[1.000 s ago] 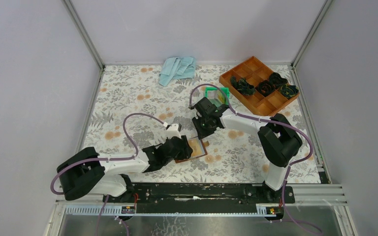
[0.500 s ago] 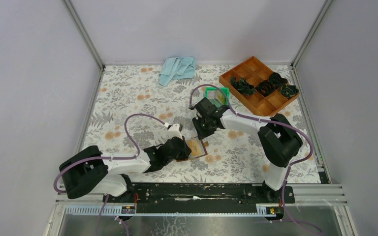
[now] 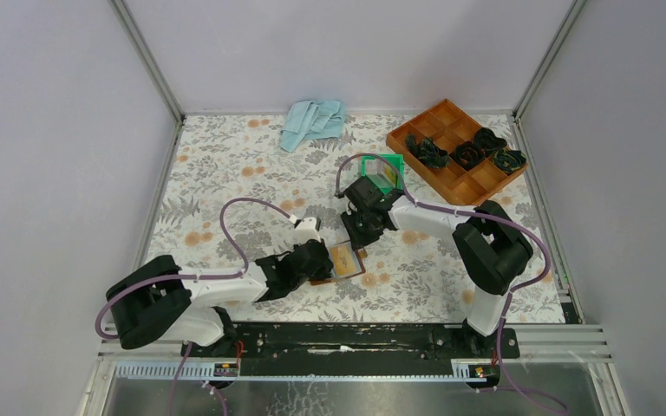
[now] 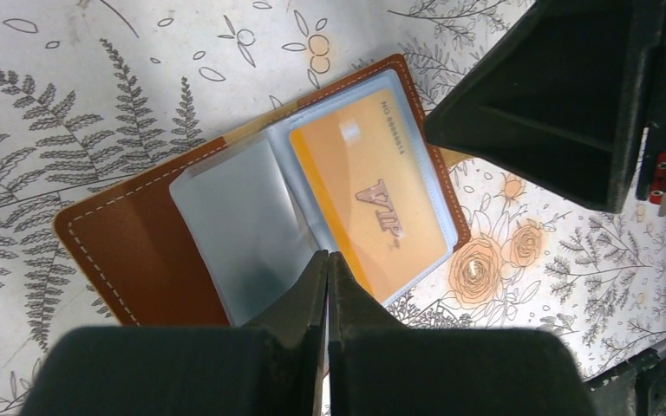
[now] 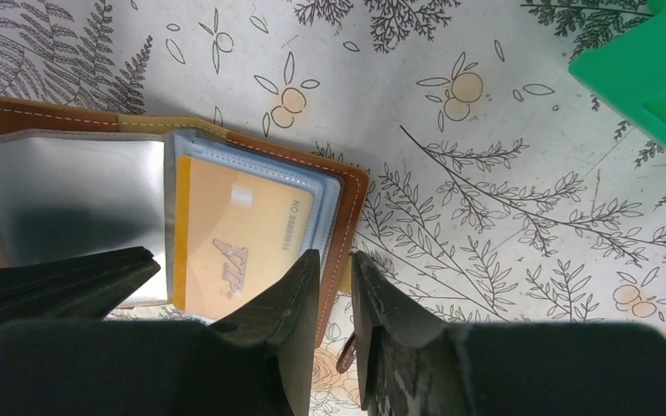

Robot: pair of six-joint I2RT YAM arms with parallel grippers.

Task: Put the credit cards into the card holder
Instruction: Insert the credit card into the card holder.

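The top camera hangs high behind the rail (image 3: pixel 347 334), looking down and forward over the whole table (image 3: pixel 225 165) from far off. The left wrist camera peers down past the left gripper (image 4: pixel 327 260), close over the card holder (image 4: pixel 130 251) from its left side. The right wrist camera peers past the right gripper (image 5: pixel 334 260), just as close, over the opposite edge, with the bin (image 5: pixel 659 69) in one corner. All three share the card holder and the card (image 4: pixel 373 199) in it.
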